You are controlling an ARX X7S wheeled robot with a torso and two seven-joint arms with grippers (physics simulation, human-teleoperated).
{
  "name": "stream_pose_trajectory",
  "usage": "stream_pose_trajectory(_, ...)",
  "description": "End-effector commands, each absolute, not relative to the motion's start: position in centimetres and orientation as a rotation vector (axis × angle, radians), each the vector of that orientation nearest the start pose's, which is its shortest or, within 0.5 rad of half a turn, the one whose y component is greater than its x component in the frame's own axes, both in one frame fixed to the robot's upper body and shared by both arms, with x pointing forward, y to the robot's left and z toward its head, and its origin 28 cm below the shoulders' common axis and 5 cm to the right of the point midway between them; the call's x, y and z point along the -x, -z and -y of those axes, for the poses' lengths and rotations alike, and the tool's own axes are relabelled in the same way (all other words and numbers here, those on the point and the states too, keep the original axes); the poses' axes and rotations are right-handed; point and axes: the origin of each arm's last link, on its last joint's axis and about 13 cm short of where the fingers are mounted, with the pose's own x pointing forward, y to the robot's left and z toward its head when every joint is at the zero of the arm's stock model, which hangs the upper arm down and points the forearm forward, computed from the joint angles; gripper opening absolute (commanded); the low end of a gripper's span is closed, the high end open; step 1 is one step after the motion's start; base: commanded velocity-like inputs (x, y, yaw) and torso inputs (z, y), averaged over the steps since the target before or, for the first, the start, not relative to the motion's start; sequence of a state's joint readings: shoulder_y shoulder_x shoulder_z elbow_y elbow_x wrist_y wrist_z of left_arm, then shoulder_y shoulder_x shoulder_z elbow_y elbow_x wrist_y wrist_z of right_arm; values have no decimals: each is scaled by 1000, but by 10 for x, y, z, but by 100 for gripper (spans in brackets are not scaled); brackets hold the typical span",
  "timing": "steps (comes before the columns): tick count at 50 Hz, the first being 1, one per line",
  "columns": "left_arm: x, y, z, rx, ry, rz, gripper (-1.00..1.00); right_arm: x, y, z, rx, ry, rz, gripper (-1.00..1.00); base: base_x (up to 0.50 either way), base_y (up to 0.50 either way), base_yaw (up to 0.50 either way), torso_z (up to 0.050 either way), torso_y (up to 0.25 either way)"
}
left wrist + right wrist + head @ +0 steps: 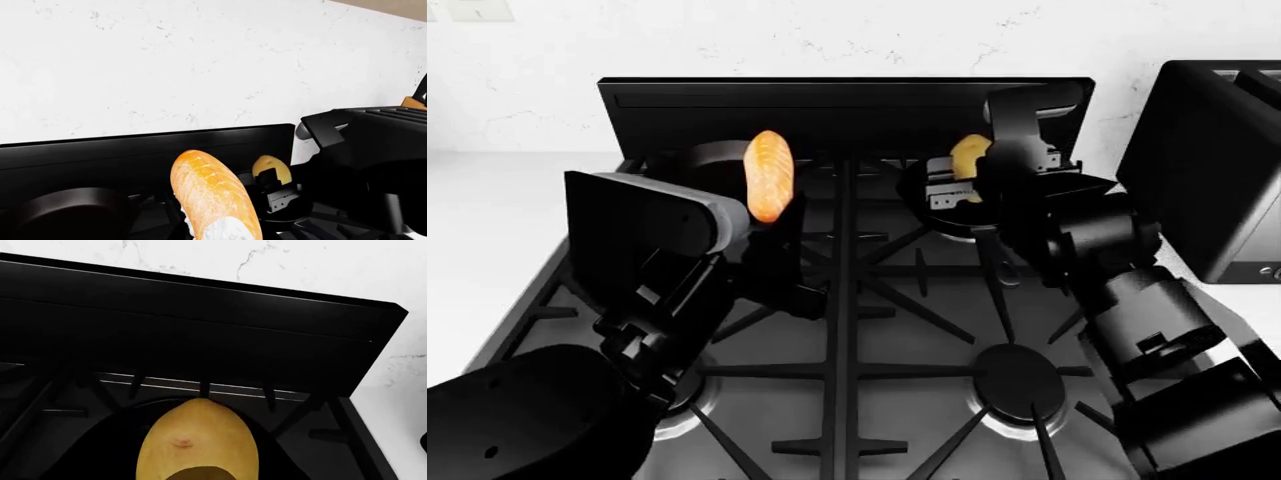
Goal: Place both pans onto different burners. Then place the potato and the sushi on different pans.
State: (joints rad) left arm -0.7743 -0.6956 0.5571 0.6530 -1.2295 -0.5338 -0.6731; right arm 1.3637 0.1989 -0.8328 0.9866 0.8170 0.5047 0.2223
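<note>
We are carrying the sushi (767,175) in our left claw (769,215) above the rear-left pan (701,158) while our right claw (985,170) is holding the potato (968,155) over the rear-right pan (948,205), ready to lower each separately.

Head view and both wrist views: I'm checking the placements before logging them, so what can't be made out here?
- Left claw fingers: head view, behind the left arm; cut off in the left wrist view under the sushi.
- Whether the potato rests in the pan: right claw blocks it; the right wrist view's edge crops it.
- Left pan: mostly hidden by the arm.
</note>
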Motion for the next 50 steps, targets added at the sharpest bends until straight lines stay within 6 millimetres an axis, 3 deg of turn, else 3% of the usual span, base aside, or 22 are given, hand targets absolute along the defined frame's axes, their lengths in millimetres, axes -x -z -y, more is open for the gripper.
stream_pose_trajectory(1, -220, -225, -194, 81, 412, 115, -100, -422, -209, 107, 154, -3, -288, -100, 0, 0, 0, 0, 0)
stream_pose_trajectory(11, -220, -225, -194, 81, 411, 114, -100, -424, -207, 107, 151, -6, -298, -100, 0, 0, 0, 0, 1)
stream_pose_trajectory(12, -220, -225, -194, 81, 411, 114, -100, -424, -208, 107, 153, -7, -294, 100, 0, 0, 0, 0, 0)
stream_pose_trajectory(34, -218, -230, -195, 78, 403, 125, -100, -406, -236, 111, 99, -17, -192, 100, 0, 0, 0, 0, 0)
stream_pose_trajectory(50, -239, -266, -214, 4, 308, 83, -100, -351, -238, 115, 31, -75, -77, 100, 0, 0, 0, 0, 0)
